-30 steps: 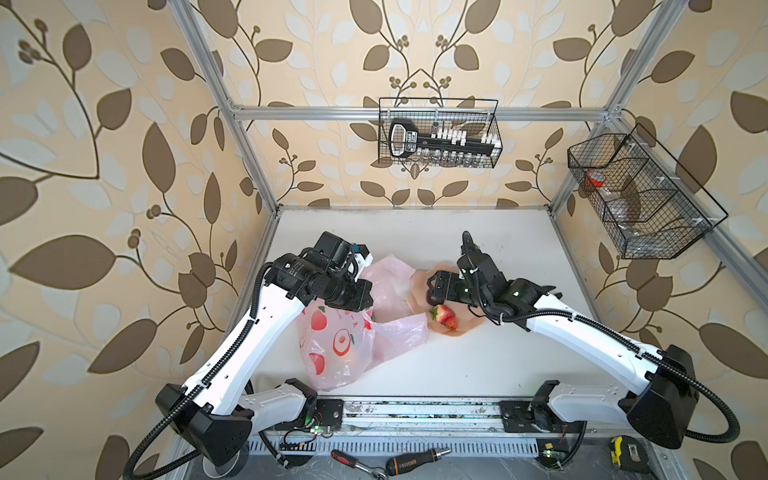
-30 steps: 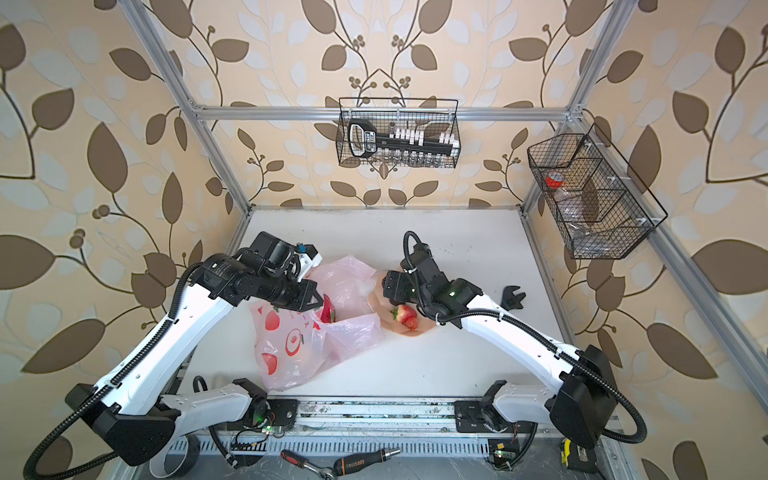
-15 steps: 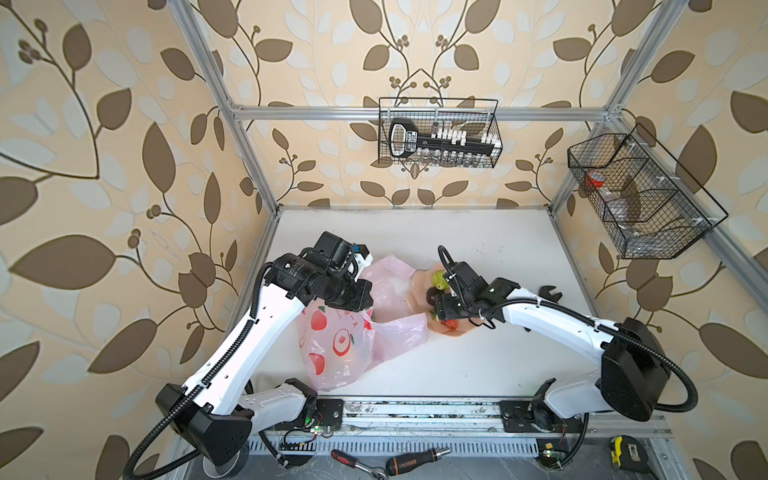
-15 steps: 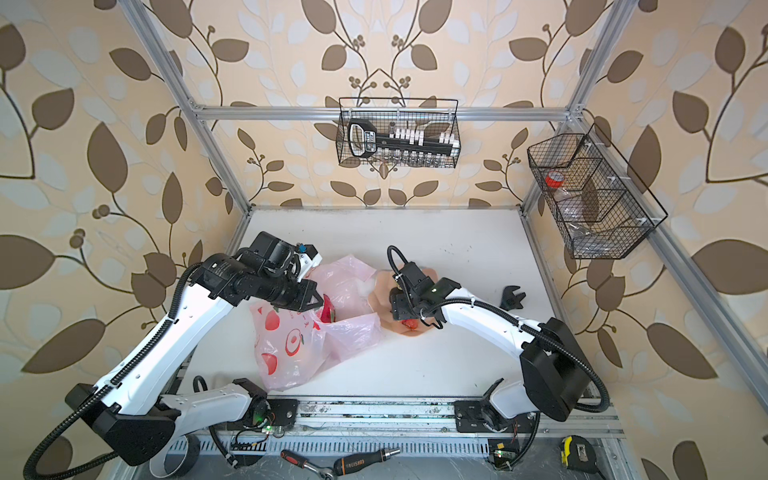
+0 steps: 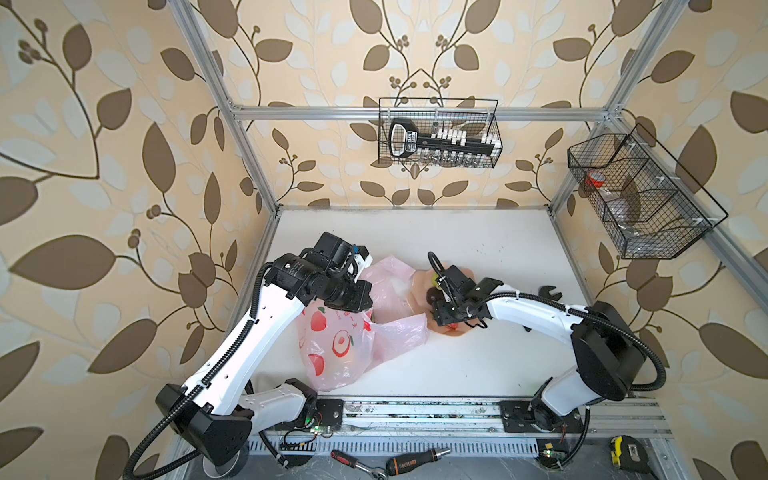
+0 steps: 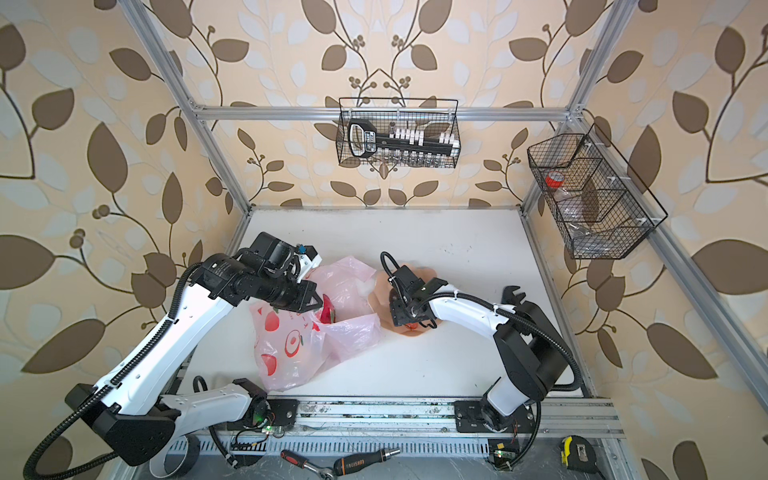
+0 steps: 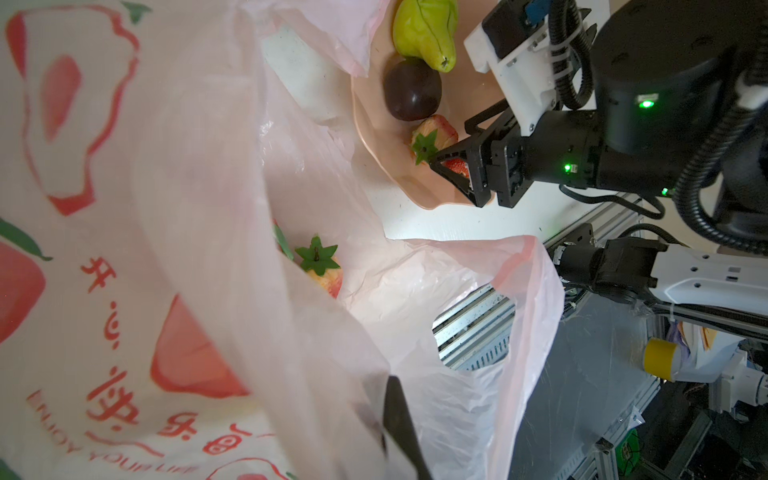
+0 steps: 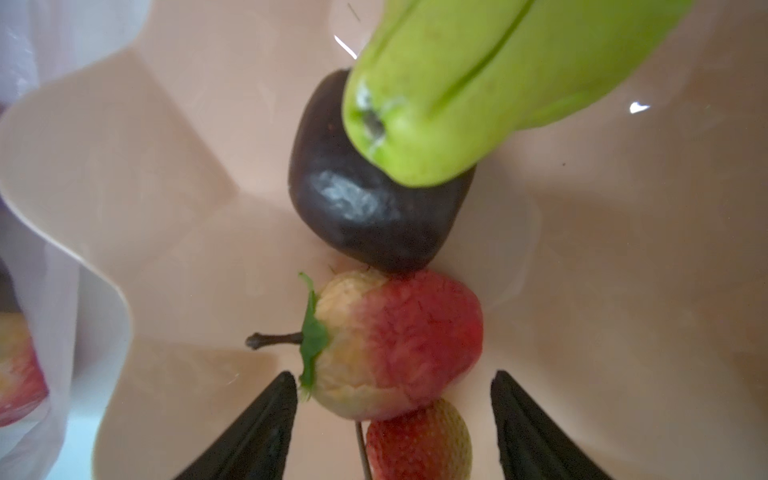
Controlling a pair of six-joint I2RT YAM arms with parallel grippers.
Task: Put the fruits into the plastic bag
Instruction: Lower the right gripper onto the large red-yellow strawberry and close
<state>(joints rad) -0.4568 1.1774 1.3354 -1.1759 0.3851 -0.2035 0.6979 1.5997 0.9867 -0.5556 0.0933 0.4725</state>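
The right gripper [image 8: 392, 374] hangs low in the bowl [image 8: 166, 216], jaws parted on either side of two strawberries. The bigger strawberry [image 8: 395, 340] lies just ahead of the tips, its leaf almost touching one finger [image 8: 266, 419]. The smaller strawberry [image 8: 419, 440] sits between the fingers, clear of both. Beyond them the plum [image 8: 365, 208] touches the bigger strawberry, and the pear [image 8: 478, 83] leans on the plum.

The left gripper [image 6: 311, 300] is clenched on the rim of the bag [image 6: 291, 345], holding its mouth up just beside the bowl. A third strawberry [image 7: 322, 270] lies inside the bag. Bag and bowl rest on the table [image 6: 457, 249], and the bag's film overlaps the bowl's edge.
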